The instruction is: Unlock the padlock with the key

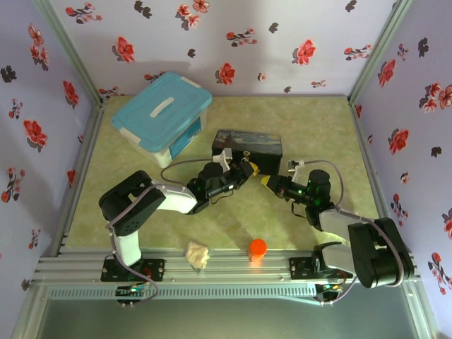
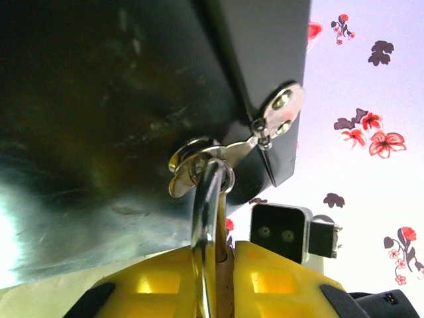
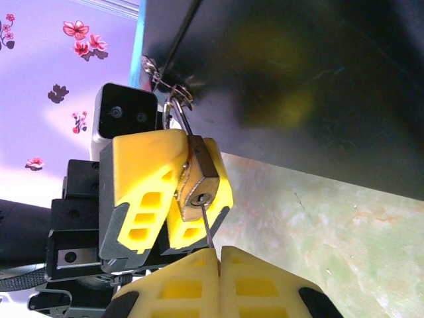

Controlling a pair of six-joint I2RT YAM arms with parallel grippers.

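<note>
One padlock, hanging off the one dark box, sits clamped in the left gripper; the right gripper pinches the one key, tip at its keyhole

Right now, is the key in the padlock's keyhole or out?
In. The key runs from the right gripper, jaws shut on it, into the keyhole of the padlock, which the left gripper clamps. Depth: cannot tell.

Lilac floral walls; mottled green table surface.
</note>
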